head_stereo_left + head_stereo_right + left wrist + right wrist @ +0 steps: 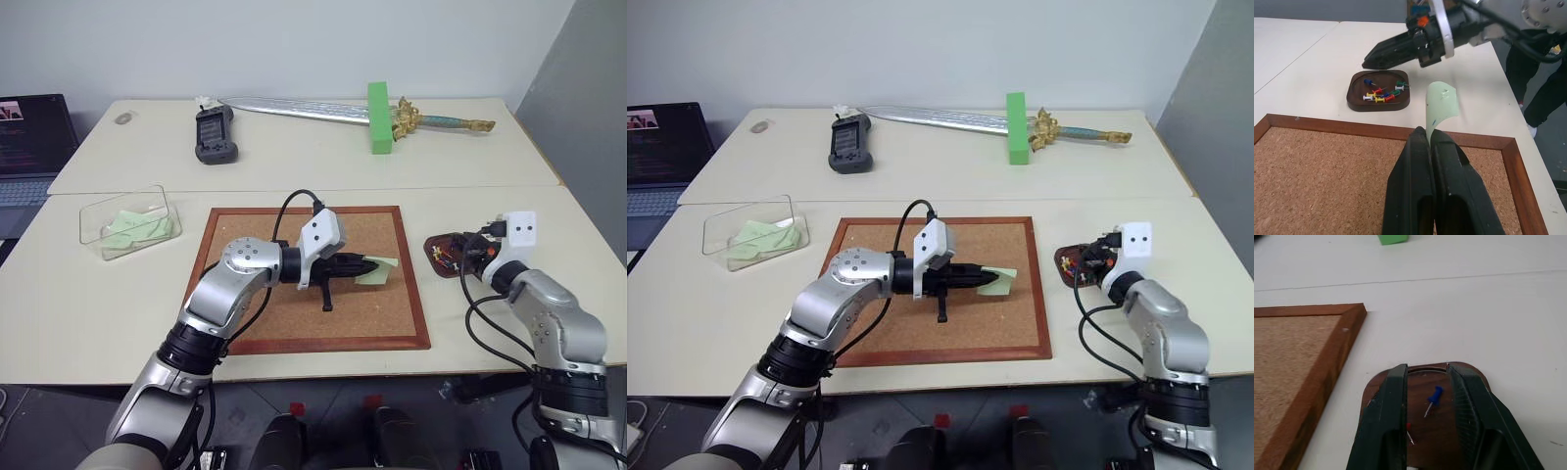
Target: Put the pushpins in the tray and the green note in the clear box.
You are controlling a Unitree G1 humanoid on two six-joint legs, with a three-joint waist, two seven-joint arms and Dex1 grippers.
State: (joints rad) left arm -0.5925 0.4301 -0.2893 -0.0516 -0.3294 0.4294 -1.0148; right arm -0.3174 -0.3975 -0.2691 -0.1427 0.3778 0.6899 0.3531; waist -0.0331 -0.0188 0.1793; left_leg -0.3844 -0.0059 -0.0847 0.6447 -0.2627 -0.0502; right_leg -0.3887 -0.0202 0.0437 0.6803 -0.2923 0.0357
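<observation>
My left gripper (367,266) is shut on the pale green note (1441,105), which curls up from the fingertips above the corkboard (294,323). To the right of the board lies the dark brown tray (1354,95) with several pushpins (1380,94) of different colours in it. My right gripper (1427,368) hovers over the tray (1437,445) with its fingers apart and nothing between them. Below it in the tray lies a blue pushpin (1435,395). The clear box (93,220) stands at the left with green paper inside.
A toy sword (323,110), a bright green block (378,117) and a black handheld device (215,135) lie on the far table. A laptop (29,147) stands at the far left. The corkboard's raised wooden frame (1337,357) runs next to the tray.
</observation>
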